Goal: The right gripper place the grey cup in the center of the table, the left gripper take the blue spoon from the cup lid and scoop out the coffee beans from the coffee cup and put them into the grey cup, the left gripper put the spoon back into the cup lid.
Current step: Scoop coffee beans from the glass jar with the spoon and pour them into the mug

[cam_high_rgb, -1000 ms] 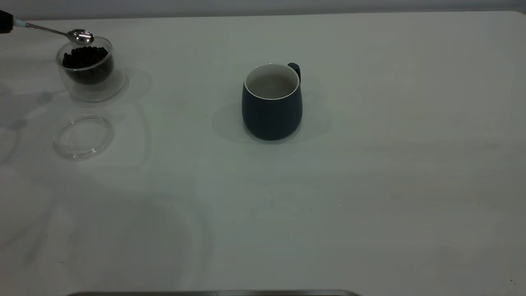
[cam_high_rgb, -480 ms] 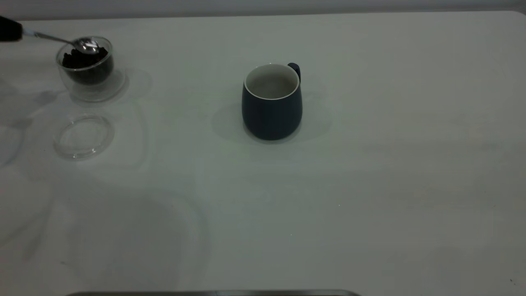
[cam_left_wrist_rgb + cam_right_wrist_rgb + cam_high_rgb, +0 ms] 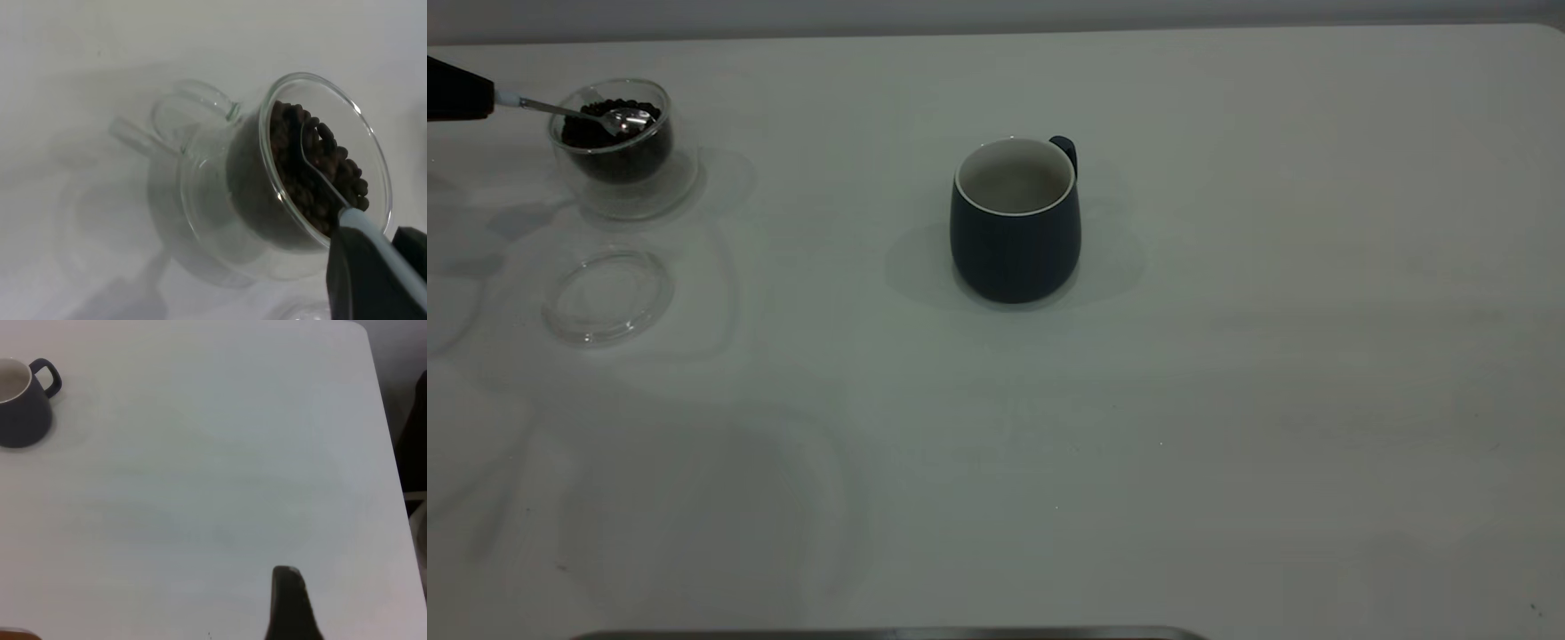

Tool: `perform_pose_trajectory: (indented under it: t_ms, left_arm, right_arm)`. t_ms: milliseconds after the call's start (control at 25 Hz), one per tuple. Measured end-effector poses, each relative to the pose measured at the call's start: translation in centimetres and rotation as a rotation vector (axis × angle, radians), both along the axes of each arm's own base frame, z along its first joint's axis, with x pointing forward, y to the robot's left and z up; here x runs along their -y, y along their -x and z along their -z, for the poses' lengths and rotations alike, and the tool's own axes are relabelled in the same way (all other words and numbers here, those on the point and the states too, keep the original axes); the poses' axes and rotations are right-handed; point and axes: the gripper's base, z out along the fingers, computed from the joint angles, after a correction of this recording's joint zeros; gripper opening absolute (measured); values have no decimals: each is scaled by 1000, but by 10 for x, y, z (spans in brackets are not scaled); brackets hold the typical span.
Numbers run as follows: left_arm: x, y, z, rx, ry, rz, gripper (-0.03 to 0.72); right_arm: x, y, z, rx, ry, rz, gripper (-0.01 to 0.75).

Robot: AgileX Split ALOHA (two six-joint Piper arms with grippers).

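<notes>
While the left gripper point(image 3: 463, 96) sits at the far left edge of the table point(image 3: 1227, 400), clamped on the pale handle of the blue spoon point(image 3: 569, 111), the spoon stem slopes down over the glass rim so that the metal bowl lies among the coffee beans point(image 3: 313, 180). This angle suits a scooping stroke: the handle is kept high and outside the coffee cup point(image 3: 618, 147), and only the bowl enters the beans. The wrist view shows the bowl partly buried in the heap.

Just in front of the coffee cup, apart from it, the cup lid point(image 3: 607, 295) lies flat with nothing in it, ready to receive the spoon afterwards.

Well to the right, near the table's centre, the grey cup point(image 3: 1016, 220) stands upright with its handle turned away; its pale interior appears to hold no beans, so the transfer is judged not yet made.

The right gripper point(image 3: 288, 603) shows only as one dark fingertip over bare table; it is partly open.

No brand, label or writing is legible on any item.
</notes>
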Motion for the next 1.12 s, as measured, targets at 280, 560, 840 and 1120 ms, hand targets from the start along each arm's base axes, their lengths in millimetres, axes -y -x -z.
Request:
perform_pose_trajectory:
  t_ms: [280,560,840,1120]
  left_arm:
    - [0,4,3,-174,65,-74,126]
    - [0,5,4,-305,136,-157,126]
    - [0,-1,-1,-320,239,-254,126]
    - [1,-1,-2,-384,298,-300,126]
  right_arm:
    - [0,0,0,0,0,0,461]
    - [0,0,0,0,0,0,461]
    - [0,0,0,0,0,0,461]
    - [0,0,0,0,0,0,461]
